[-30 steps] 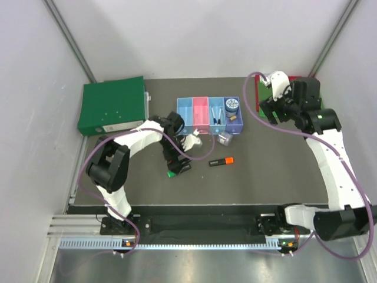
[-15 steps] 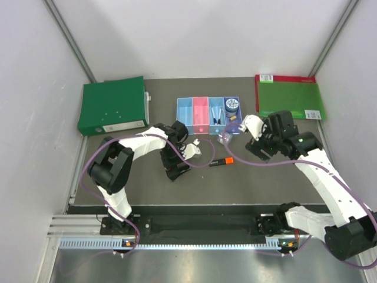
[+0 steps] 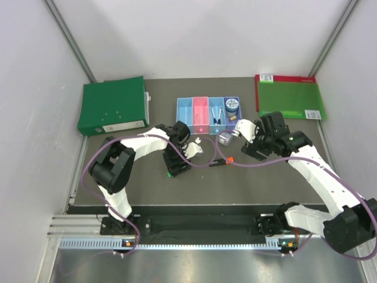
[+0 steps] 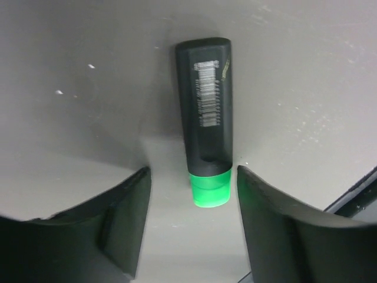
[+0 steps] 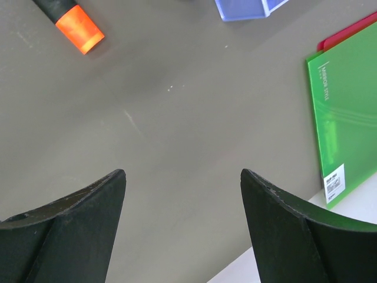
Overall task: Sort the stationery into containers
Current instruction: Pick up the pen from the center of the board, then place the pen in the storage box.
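A black highlighter with a green cap (image 4: 205,124) lies on the dark table. My left gripper (image 4: 193,188) is low over it, open. One finger stands on each side of the green cap (image 3: 169,174), with a gap on both sides. The orange-capped highlighter (image 3: 222,161) lies further right, its cap (image 5: 79,29) at the top left of the right wrist view. My right gripper (image 3: 248,140) hangs open and empty above bare table (image 5: 182,177), beside the clear clip box (image 3: 224,138). The four joined trays (image 3: 186,112) hold pens (image 3: 216,114), a tan block (image 3: 233,118) and a round tin (image 3: 231,106).
A thick green binder (image 3: 113,106) lies at the back left. A flat green board with red edges (image 3: 288,97) lies at the back right, its corner (image 5: 341,118) in the right wrist view. Grey walls close in the table on three sides.
My right arm swung from over the green board at the back right down to the table's middle, by the clip box. The left fingers have drawn in toward the green cap.
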Motion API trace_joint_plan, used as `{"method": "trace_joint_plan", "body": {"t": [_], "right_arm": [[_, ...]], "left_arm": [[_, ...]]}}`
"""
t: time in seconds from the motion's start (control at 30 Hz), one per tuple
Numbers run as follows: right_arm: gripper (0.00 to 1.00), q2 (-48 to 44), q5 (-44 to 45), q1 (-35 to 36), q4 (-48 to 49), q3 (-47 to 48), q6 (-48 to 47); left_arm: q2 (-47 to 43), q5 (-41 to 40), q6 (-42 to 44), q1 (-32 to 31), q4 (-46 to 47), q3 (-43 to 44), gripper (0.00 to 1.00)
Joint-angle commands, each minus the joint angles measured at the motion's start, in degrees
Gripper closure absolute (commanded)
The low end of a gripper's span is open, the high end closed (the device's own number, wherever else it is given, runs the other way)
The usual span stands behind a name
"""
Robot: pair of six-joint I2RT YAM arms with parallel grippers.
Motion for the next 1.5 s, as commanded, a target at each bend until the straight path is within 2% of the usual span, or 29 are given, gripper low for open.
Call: {"method": "trace_joint_plan", "body": {"t": [0.0, 0.2, 0.27, 0.47, 0.8, 1.0, 1.13, 1.23, 1.47], "right_arm": [[0.21, 0.2, -1.5, 0.5, 3.3, 1.4, -0.9], [0.22, 2.8, -2.7, 1.0, 5.3, -0.2, -2.4], [0.22, 4.2, -3.0, 1.1, 6.5, 0.2, -2.3], [0.22, 7.0, -4.1, 1.5, 7.6, 1.3, -2.9], [0.17, 7.1, -4.5, 3.0, 7.4, -1.4, -6.6], [0.13, 7.9, -4.3, 4.4, 6.7, -1.6, -8.2], [0.13, 9.1, -3.5, 6.9, 6.9, -1.5, -8.9], [0.13, 10.0, -3.0, 8.8, 7.2, -1.1, -9.5], [0.14, 13.5, -2.6, 12.0, 7.5, -0.1, -10.1]], "left_arm": [[3.5, 1.2, -0.8, -0.6, 1.9, -0.2, 0.43], [4.5, -0.1, -0.5, -1.5, 2.1, -1.5, 0.9], [4.9, -0.5, -0.5, -1.7, 2.4, -2.2, 1.0], [3.2, -0.4, -1.8, -1.5, 1.4, -2.3, 1.0], [-12.4, 3.6, -4.7, 0.9, -5.0, 4.6, 1.0], [-19.1, 2.9, -8.9, 6.4, 1.0, 9.2, 1.0], [-18.3, 4.3, -14.6, 13.3, 6.2, 12.2, 1.0], [-14.5, 6.8, -19.8, 17.6, 8.5, 15.4, 1.0], [-1.6, 13.0, -29.2, 20.6, 12.8, 24.2, 1.0]]}}
